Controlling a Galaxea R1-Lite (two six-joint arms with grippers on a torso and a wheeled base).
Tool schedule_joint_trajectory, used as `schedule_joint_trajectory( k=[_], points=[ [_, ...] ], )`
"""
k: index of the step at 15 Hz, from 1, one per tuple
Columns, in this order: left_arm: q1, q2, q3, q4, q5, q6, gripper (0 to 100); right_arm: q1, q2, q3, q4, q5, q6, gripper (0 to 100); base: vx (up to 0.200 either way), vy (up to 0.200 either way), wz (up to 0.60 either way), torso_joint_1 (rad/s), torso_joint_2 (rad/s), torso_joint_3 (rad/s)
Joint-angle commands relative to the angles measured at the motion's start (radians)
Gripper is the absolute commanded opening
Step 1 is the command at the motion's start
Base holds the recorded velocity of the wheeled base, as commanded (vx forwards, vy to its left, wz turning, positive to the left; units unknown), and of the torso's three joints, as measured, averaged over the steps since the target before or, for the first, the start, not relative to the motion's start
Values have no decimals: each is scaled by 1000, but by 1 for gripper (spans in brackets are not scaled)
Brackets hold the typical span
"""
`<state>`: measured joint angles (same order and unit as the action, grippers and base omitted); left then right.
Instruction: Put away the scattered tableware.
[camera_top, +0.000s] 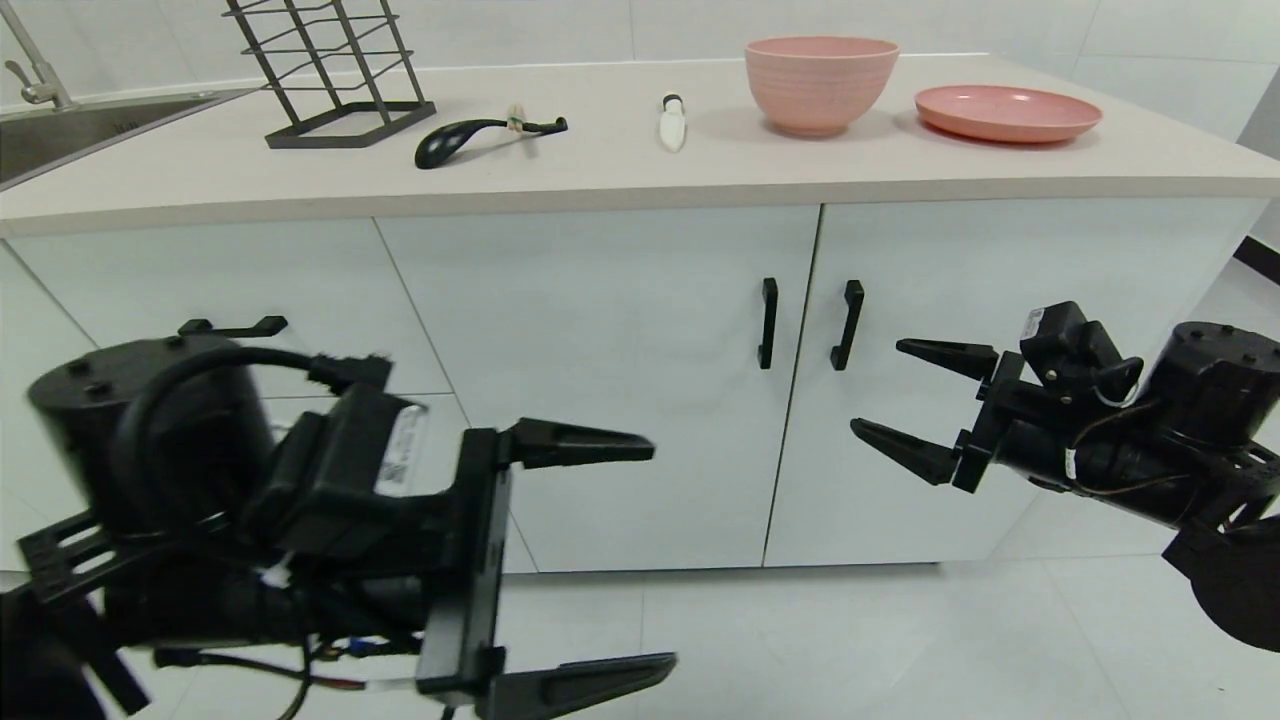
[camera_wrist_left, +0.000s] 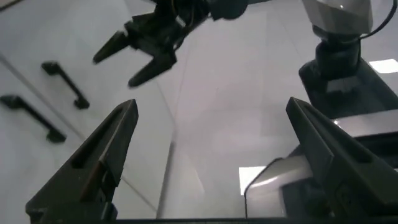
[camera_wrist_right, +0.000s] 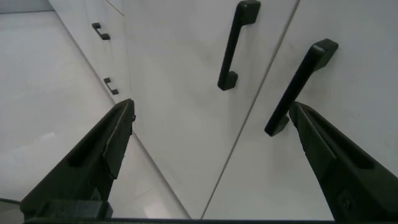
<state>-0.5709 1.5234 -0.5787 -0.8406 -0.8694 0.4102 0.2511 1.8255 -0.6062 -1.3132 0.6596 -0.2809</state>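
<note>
Well above both end effectors, on the white tabletop (camera_top: 230, 170), the scattered tableware lay in a loose row. A pink bowl (camera_top: 820, 85) stood upright high above the right end effector (camera_top: 878, 385), and a pink plate (camera_top: 1008, 112) lay flat just beside the bowl, farther out to that end effector's right. A white utensil (camera_top: 672, 122) lay to the bowl's left, apart from it, roughly above the gap between the two end effectors. A black spoon (camera_top: 470, 135) rested higher up and slightly left of the left end effector (camera_top: 662, 552), near a black wire rack (camera_top: 335, 70) that stood upright on the tabletop. Beyond the rack, at the far left, a steel sink (camera_top: 80, 130) was let into the tabletop, with a tap (camera_top: 30, 60) at its corner.

Both end effectors hung low in front of the white cabinet doors (camera_top: 600, 380), over the pale floor (camera_top: 850, 640), well apart from every piece of tableware. The left end effector (camera_wrist_left: 212, 106) was released, its jaws spread wide. The right end effector (camera_wrist_right: 211, 104) was likewise released, jaws wide apart, and pointed toward the doors; the left wrist view showed it (camera_wrist_left: 114, 71) farther off with the same wide gap. Two black handles (camera_top: 767, 322) sat side by side just to the left of the right end effector, and from its wrist they (camera_wrist_right: 236, 43) appeared between its jaws, not touched.
</note>
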Motion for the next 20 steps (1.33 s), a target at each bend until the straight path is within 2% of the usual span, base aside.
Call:
schedule_joint_trajectory(
  k=[1, 3, 4, 5, 7, 8, 9, 12, 13, 15, 17, 18, 20],
  points=[
    [-76, 218, -190, -8, 12, 2, 100, -3, 66, -60, 0, 0, -1, 100, 0, 0, 0, 0, 0, 0],
    [-83, 327, -352, -8, 85, -16, 100, -12, 115, -122, -1, 0, 0, 100, 0, 0, 0, 0, 0, 0],
    [-84, 353, -388, -8, 98, -24, 100, -18, 123, -136, -1, 0, 0, 100, 0, 0, 0, 0, 0, 0],
    [-95, 437, -503, -9, 102, -31, 100, -27, 144, -165, -1, 9, 2, 100, 0, 0, 0, 0, 0, 0],
    [-98, 521, -630, -5, 79, -33, 100, -33, 175, -211, -1, 51, 2, 100, 0, 0, 0, 0, 0, 0],
    [-98, 549, -675, -2, 24, -33, 100, -36, 192, -242, -1, 60, 5, 100, 0, 0, 0, 0, 0, 0],
    [-98, 572, -705, 5, -30, -33, 100, -38, 205, -270, -1, 63, 5, 100, 0, 0, 0, 0, 0, 0],
    [-98, 623, -751, 20, -36, -41, 100, -39, 222, -302, -1, 69, 5, 100, 0, 0, 0, 0, 0, 0],
    [-98, 635, -764, 14, -14, -71, 100, -41, 235, -307, -1, 86, 5, 100, 0, 0, 0, 0, 0, 0],
    [-98, 632, -771, 9, 113, -131, 100, -38, 258, -314, -1, 106, 5, 100, 0, 0, 0, 0, 0, 0],
    [-98, 624, -773, -12, 156, -195, 100, -35, 276, -340, -1, 110, 5, 100, 0, 0, 0, 0, 0, 0],
    [-98, 633, -774, -51, 156, -234, 100, -33, 294, -371, -1, 115, 5, 100, 0, 0, 0, 0, 0, 0],
    [-98, 650, -774, -51, 156, -234, 100, -32, 313, -396, -1, 121, 5, 100, 0, 0, 0, 0, 0, 0]
  ],
)
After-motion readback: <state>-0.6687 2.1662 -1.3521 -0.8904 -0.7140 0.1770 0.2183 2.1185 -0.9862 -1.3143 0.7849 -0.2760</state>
